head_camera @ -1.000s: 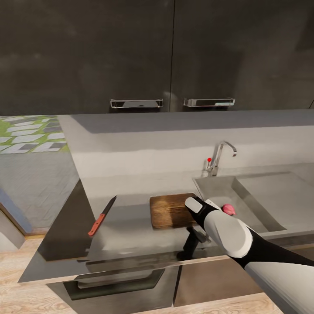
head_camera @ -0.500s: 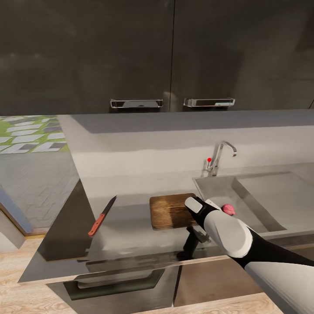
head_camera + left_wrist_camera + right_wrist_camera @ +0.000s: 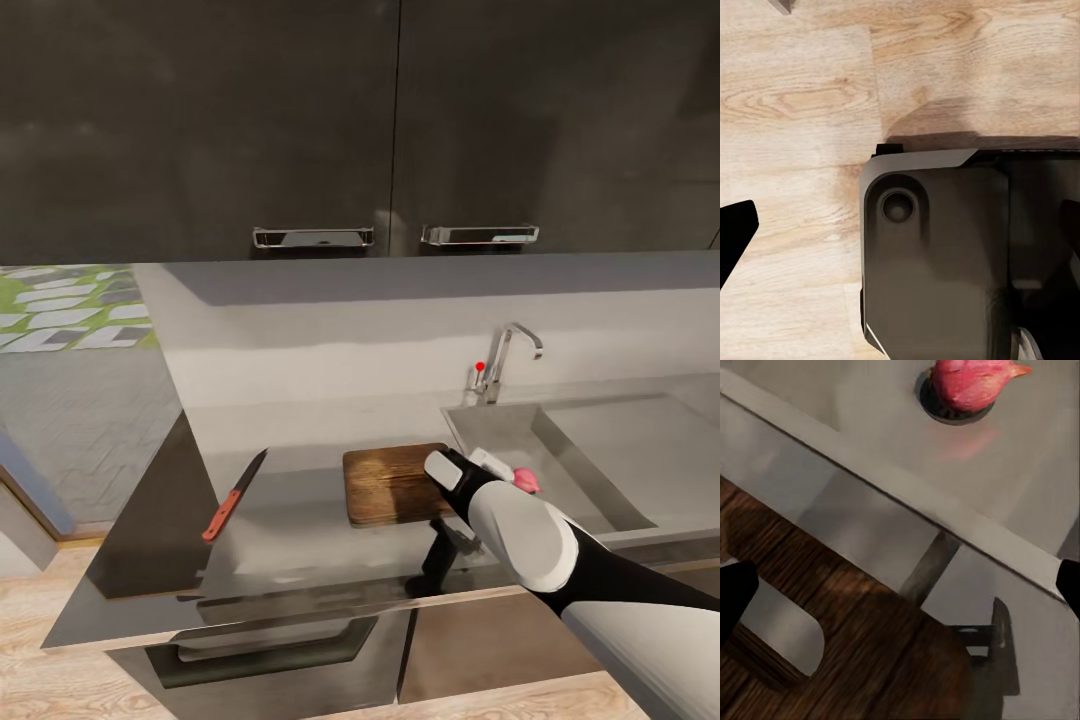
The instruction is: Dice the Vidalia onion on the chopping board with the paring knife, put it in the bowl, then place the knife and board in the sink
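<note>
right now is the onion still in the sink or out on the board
In the sink: the onion sits over the round drain, and the chopping board beside the basin is bare.

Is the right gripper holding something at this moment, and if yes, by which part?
Nothing. The right gripper is open and empty above the sink edge; the onion lies untouched on the drain.

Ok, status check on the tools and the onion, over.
Right tool open, empty, above board-sink edge. Left tool open over wood floor. Onion on sink drain, ungrasped. Knife left of chopping board. Path clear.
</note>
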